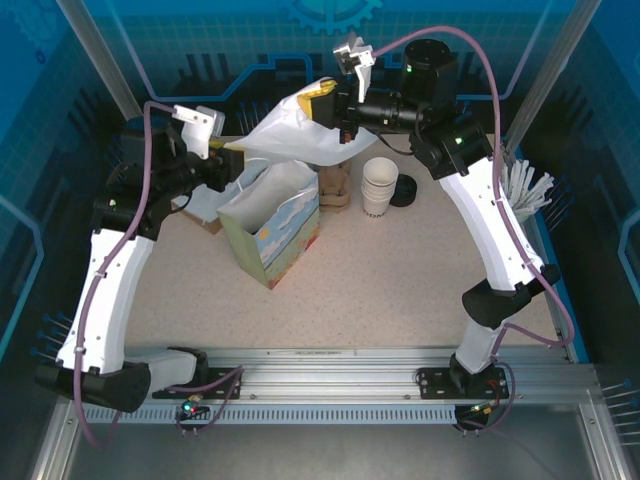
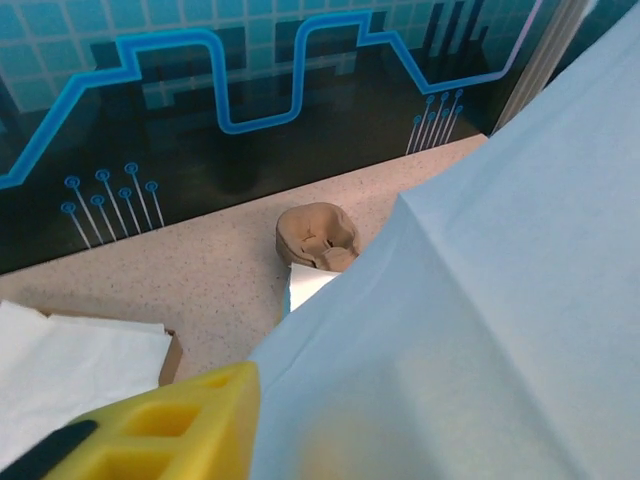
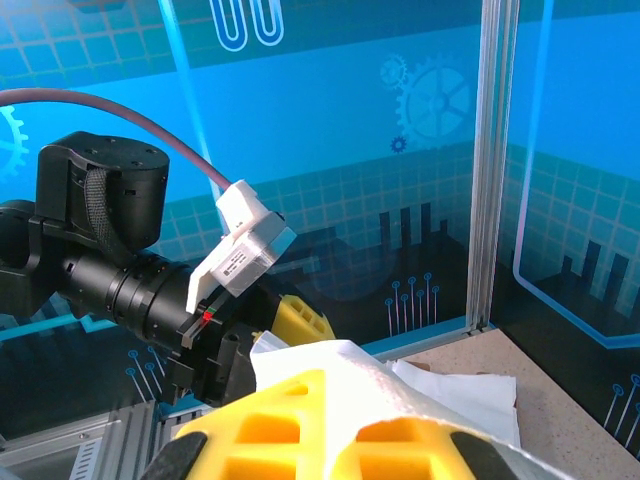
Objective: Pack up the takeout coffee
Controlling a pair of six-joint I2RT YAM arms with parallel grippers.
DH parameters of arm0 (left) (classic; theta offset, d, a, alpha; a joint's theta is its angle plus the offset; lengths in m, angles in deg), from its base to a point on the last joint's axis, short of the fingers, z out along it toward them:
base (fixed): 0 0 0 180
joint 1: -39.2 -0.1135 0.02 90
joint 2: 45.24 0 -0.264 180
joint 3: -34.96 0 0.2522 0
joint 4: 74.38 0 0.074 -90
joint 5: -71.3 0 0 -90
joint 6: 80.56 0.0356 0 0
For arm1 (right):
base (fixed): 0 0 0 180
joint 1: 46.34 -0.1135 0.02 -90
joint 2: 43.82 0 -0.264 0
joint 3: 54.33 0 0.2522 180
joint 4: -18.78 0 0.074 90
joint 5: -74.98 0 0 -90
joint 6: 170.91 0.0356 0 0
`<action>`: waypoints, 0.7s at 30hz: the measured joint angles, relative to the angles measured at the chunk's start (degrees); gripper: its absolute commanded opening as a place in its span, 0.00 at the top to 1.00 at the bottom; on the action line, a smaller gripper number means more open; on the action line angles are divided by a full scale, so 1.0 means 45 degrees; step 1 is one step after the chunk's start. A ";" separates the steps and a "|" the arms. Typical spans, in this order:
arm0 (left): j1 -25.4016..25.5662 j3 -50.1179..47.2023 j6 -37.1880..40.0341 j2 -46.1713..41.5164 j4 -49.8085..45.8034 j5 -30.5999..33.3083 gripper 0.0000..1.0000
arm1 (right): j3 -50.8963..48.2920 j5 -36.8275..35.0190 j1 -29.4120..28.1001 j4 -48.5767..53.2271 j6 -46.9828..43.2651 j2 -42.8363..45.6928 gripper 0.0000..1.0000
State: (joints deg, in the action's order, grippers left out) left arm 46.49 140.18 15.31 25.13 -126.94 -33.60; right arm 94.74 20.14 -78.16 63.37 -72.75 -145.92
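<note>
Because the white bag (image 1: 290, 135) seemingly needs spreading open, the right gripper (image 1: 322, 100) clamps one edge above the worktop (image 1: 400, 290); I cannot tell whether the left gripper (image 1: 228, 148) holds it.

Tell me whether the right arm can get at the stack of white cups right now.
Probably not yet. The right arm's fingers are shut on the white plastic bag, held up above the table. The stack of white cups stands uncovered below, so letting go comes first.
</note>
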 measured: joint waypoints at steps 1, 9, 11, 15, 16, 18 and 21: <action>0.0000 0.0019 -0.0092 -0.0010 0.0136 -0.0097 0.80 | 0.0000 0.0000 0.0000 0.0000 0.0000 0.0000 1.00; 0.0000 0.0092 -0.0996 -0.0126 0.1851 -0.0325 0.96 | -0.0578 0.0000 -0.0005 -0.0068 0.0034 0.0005 0.79; 0.0000 0.0092 -0.1370 -0.0180 0.2569 -0.0301 0.97 | -0.0835 -0.0010 -0.0029 -0.0083 0.0112 0.0087 0.60; 0.0000 -0.0039 -0.2147 -0.0423 0.4342 0.0029 0.97 | -0.2191 -0.0219 -0.0384 -0.0019 -0.0141 0.0991 0.39; 0.0000 -0.0155 -0.2331 -0.0525 0.4857 0.0117 0.97 | -0.2749 -0.0350 -0.0559 0.0024 -0.0277 0.1452 0.37; 0.0000 -0.0442 -0.2628 -0.0724 0.5775 0.0155 0.97 | -0.3798 -0.0549 -0.0806 0.0005 -0.0432 0.2409 0.34; 0.0000 -0.0957 -0.2909 -0.0986 0.6955 0.0121 0.97 | -0.5430 -0.1035 -0.0928 -0.0078 -0.0733 0.4192 0.30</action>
State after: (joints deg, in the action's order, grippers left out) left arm 46.49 135.87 2.22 20.69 -95.64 -33.05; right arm 70.30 15.48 -82.33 63.02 -76.05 -127.06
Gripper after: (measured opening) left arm 0.056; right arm 0.683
